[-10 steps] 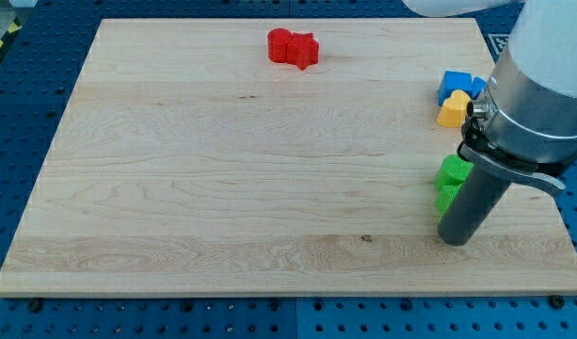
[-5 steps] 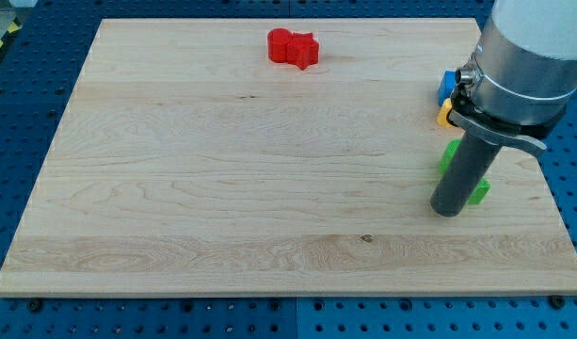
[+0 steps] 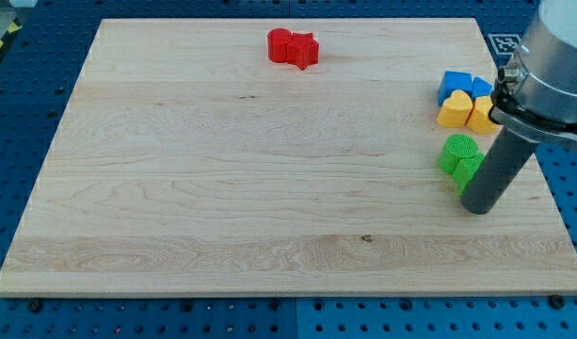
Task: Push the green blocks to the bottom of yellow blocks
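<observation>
Two green blocks sit close together near the board's right edge, just below two yellow blocks; a small gap separates green from yellow. The upper green block looks round; the lower one is partly hidden by the rod. My tip rests on the board just below and right of the green blocks, the rod touching or nearly touching the lower one. Blue blocks lie directly above the yellow ones.
Two red blocks lie together near the top middle of the wooden board. The board's right edge runs close to the tip. Blue pegboard surrounds the board.
My tip moved left and up, then back to the right. The green blocks shifted up and right, closer under the yellow blocks, which are now uncovered.
</observation>
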